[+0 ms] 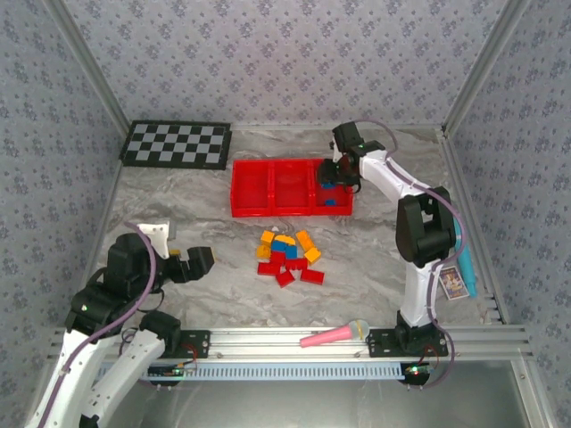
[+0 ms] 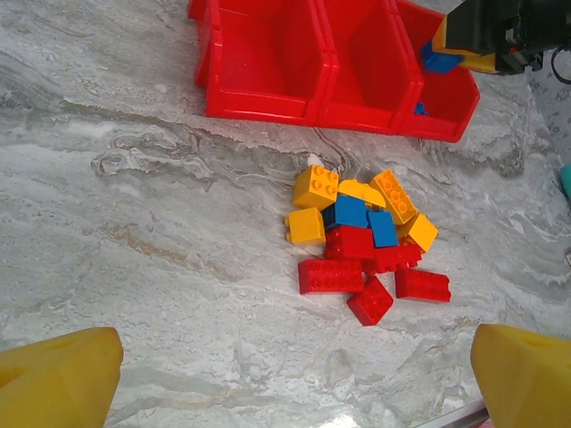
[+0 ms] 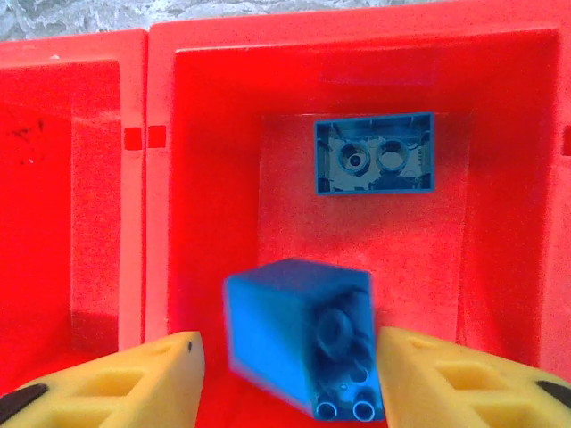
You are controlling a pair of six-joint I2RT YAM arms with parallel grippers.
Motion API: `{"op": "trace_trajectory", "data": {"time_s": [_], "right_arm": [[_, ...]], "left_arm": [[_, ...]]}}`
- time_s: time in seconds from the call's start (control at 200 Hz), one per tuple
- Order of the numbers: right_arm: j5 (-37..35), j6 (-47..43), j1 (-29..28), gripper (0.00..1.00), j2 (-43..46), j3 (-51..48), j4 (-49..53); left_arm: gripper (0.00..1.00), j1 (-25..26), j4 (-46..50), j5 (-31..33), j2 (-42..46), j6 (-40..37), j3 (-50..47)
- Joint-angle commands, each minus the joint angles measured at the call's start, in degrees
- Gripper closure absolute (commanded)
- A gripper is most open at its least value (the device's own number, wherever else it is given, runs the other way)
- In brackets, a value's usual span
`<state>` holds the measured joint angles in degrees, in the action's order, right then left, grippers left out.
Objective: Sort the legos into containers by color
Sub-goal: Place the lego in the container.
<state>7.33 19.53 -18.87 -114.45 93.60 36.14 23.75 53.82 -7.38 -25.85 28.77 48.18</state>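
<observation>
The right gripper [image 1: 337,171] hangs over the tray's right compartment [image 3: 500,178], jaws parted clear of a blurred blue brick [image 3: 299,343] — seemingly dropping beside an upturned blue brick [image 3: 374,153]. Best to lift straight up before heading for the brick pile [image 2: 366,245]. The left gripper [image 1: 183,265] gapes wide — empty.

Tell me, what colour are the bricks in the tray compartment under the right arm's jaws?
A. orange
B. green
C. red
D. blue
D: a blue brick lies underside up on the floor of that compartment, and a second blue brick shows blurred nearer the camera.
</observation>
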Motion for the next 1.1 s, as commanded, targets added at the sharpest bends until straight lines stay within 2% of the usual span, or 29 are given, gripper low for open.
{"op": "trace_trajectory", "data": {"time_s": [0.0,0.185,0.375,0.55,0.665,0.745,0.835,0.965,1.094], "right_arm": [[0.77,0.41,0.24,0.37,-0.44,2.18,0.05],[2.34,0.73,-0.2,0.3,1.92,2.25,0.93],[0.05,-0.02,-2.69,0.26,10.54,-2.27,0.95],[-3.38,0.78,-5.42,0.2,23.28,-14.53,-1.45],[-4.9,2.34,-5.47,0.19,31.49,-24.46,-4.06],[-5.93,3.0,-5.05,0.18,37.69,-33.54,-5.89],[-7.01,3.9,-4.44,0.12,44.02,-40.29,-5.9],[-11.2,3.76,-3.35,0.0,52.69,-45.52,-1.99],[-10.32,3.58,-0.17,0.0,59.54,-48.74,1.95]], "left_arm": [[0.0,-0.19,-0.12,1.22,0.96,0.76,-0.11],[0.0,-0.19,-0.03,1.53,0.37,1.02,-0.2],[0.0,-0.11,0.42,2.41,-1.14,1.69,-0.02],[0.0,0.5,1.53,2.63,-4.64,3.04,0.43],[0.0,2.09,2.95,2.34,-10.75,3.41,1.48],[0.0,4.83,2.59,1.71,-15.57,4.23,1.32],[0.0,9.89,0.6,4.25,-20.52,5.99,0.99],[0.0,17.07,-2.43,9.28,-27.66,6.66,2.92],[0.0,19.85,-5.24,9.62,-37.07,5.79,6.4]]}}
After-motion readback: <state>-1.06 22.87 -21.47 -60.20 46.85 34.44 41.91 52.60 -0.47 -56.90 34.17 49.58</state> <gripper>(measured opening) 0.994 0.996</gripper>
